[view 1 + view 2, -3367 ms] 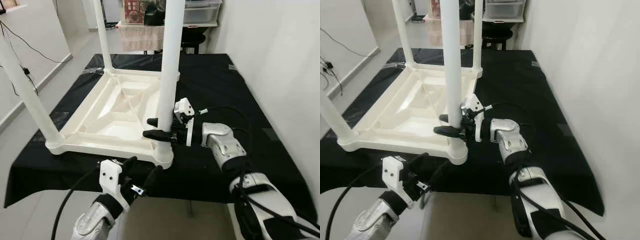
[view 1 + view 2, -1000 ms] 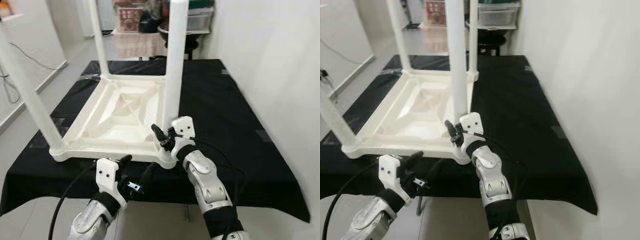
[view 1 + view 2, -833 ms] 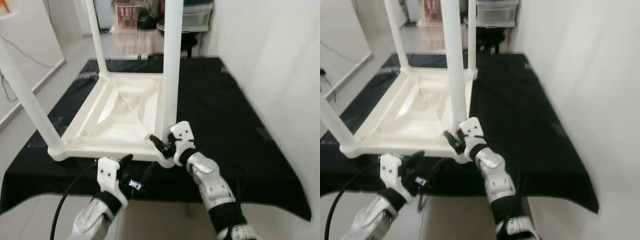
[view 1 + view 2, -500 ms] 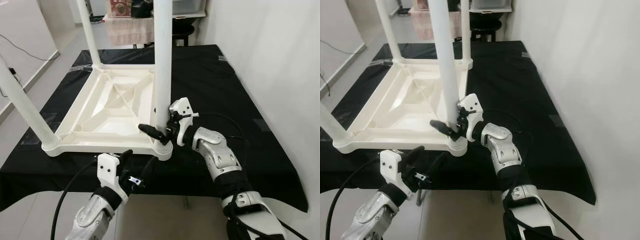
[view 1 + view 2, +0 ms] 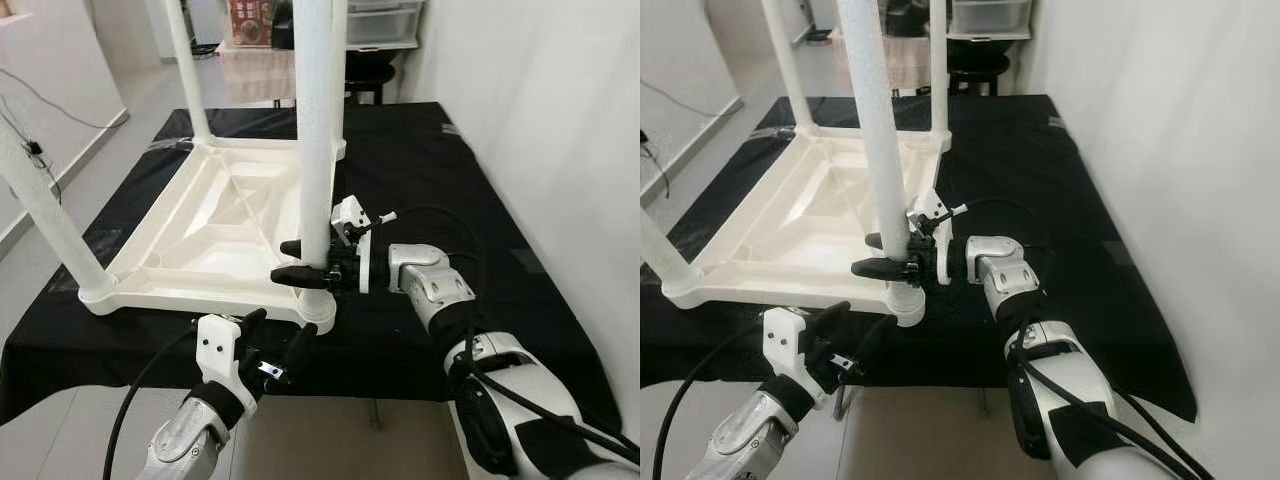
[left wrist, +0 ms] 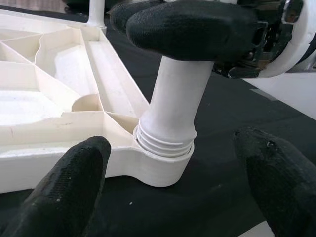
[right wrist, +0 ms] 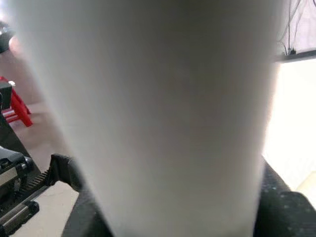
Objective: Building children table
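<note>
A white children's table (image 5: pixel 190 298) lies upside down on a black cloth, its legs standing up. The near right leg (image 5: pixel 314 150) sits in the threaded corner socket (image 6: pixel 165 163). My right gripper (image 5: pixel 303 261) is shut on this leg just above the socket, one black finger on each side. In the right wrist view the leg (image 7: pixel 163 113) is blurred and very close. My left gripper (image 5: pixel 281 333) hangs open over the front edge of the cloth, a little in front of that corner, with nothing between its fingertips (image 6: pixel 64 192).
The black cloth (image 5: pixel 420 180) covers a low platform that ends just under my left gripper. A white wall (image 5: pixel 540 120) runs close along the right. Other legs stand at the near left (image 5: pixel 45 210) and the far left (image 5: pixel 190 70). Shelves and boxes (image 5: pixel 390 20) lie beyond.
The right wrist has turned a little, and its fingers now lie flat around the leg, slightly higher. The left gripper has stayed open in place. The camera has shifted a little.
</note>
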`<state>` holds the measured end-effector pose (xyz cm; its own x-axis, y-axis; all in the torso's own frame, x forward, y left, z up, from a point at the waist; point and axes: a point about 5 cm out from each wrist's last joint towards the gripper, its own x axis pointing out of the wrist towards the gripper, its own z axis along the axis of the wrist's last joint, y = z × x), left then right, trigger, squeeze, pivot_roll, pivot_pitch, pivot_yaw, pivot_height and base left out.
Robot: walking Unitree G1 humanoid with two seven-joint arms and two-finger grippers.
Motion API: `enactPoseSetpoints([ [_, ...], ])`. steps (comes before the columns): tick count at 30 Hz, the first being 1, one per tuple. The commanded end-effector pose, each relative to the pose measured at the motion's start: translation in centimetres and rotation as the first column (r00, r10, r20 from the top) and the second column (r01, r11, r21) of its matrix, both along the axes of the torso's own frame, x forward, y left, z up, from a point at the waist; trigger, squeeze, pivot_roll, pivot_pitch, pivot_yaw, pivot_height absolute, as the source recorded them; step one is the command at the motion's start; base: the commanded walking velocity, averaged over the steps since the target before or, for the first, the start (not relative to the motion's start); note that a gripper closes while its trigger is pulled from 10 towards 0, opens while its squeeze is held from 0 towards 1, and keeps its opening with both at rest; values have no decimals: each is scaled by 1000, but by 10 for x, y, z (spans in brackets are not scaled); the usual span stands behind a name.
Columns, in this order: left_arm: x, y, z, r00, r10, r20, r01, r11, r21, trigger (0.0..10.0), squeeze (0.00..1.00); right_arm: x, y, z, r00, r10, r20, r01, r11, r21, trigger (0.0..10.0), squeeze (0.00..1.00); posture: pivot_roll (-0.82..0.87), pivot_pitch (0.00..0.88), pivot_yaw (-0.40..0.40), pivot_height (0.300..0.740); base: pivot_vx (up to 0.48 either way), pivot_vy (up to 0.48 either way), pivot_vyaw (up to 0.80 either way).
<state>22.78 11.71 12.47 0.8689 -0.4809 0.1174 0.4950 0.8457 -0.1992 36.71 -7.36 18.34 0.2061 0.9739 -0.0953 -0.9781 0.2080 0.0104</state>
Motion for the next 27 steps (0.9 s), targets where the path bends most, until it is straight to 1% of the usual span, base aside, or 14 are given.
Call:
enactPoseSetpoints([
  [1,-2,0,-2,1000,9,-5,-9,1000,6,10000,0,-2,5,-3,999,37,-26,-37,999,3,0,0,22,41,-8,740,0,0,0],
  [6,-6,0,-1,1000,4,-8,-4,1000,2,10000,0,-2,-22,-25,980,-195,38,197,979,-50,0,0,15,56,-10,740,0,0,0],
  [7,-7,1,-1,1000,3,-9,-3,1000,2,10000,0,3,-20,-31,895,-438,88,444,894,-67,0,0,14,59,-11,740,0,0,0],
  [8,-8,2,-1,1000,3,-10,-3,1000,2,10000,0,-2,-27,-41,664,-747,32,748,662,-44,0,0,6,71,-8,740,0,0,0],
  [9,-8,2,-1,1000,3,-10,-3,1000,2,10000,0,-2,-27,-41,664,-747,32,748,662,-44,0,0,6,71,-8,740,0,0,0],
  [10,-8,4,0,1000,2,-11,-2,1000,3,10000,0,-39,-22,-61,511,-859,-38,854,512,-98,0,0,9,82,9,740,0,0,0],
  [11,-8,4,0,1000,2,-11,-2,1000,3,10000,0,-39,-22,-61,511,-859,-38,854,512,-98,0,0,9,82,9,740,0,0,0],
  [13,-8,4,0,1000,2,-13,-2,1000,4,10000,0,-48,-5,-68,613,-790,0,784,609,-123,0,0,-11,68,12,740,0,0,0],
  [21,-8,4,-1,1000,3,-15,-3,1000,10,10000,0,-29,6,-54,615,-788,28,787,611,-85,0,0,17,72,6,740,0,0,0],
  [22,-8,4,-1,1000,8,-14,-8,1000,10,10000,0,-28,9,-51,617,-786,31,786,613,-79,5765,0,16,67,5,740,0,0,0],
  [23,-8,4,-1,1000,11,-13,-11,1000,10,10000,0,-27,11,-48,627,-779,26,778,624,-70,10000,0,16,67,5,740,0,0,0],
  [24,-7,5,-1,1000,12,-13,-12,1000,10,10000,0,-28,15,-41,636,-772,11,772,635,-45,10000,1000,18,68,2,740,0,0,0],
  [26,-7,5,-1,1000,12,-13,-12,1000,10,10000,0,-28,15,-41,636,-772,11,772,635,-45,10000,1000,18,68,2,740,0,0,0],
  [27,-7,5,-1,1000,11,-13,-11,1000,11,10000,0,-28,18,-34,670,-742,-20,742,670,-14,10000,1000,19,66,3,740,0,0,0],
])
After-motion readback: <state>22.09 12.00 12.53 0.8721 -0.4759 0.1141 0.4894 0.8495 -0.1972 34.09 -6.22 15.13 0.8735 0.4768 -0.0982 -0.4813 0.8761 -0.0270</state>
